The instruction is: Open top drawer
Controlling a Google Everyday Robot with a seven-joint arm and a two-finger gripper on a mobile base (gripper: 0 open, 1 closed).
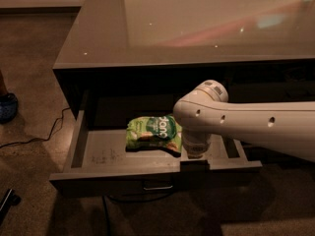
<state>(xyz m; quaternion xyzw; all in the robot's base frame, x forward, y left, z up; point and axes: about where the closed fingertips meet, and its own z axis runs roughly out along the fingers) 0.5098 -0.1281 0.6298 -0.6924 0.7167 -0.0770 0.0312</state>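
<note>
The drawer [106, 154] stands pulled out from under the grey glossy table top [197, 28]. Its lighter grey tray shows, with a green snack bag [152, 133] lying in the middle. The small pull [157, 186] shows on the dark front, below the rim. My white arm [246, 127] reaches in from the right and bends down. My gripper [194, 163] is a dark shape at the top edge of the drawer front, just right of centre and right of the bag.
A dark cable [44, 132] runs over the brown floor left of the drawer. A blue object [7, 107] sits at the far left edge. A dark object [7, 200] lies at the lower left. The floor below the drawer is in shadow.
</note>
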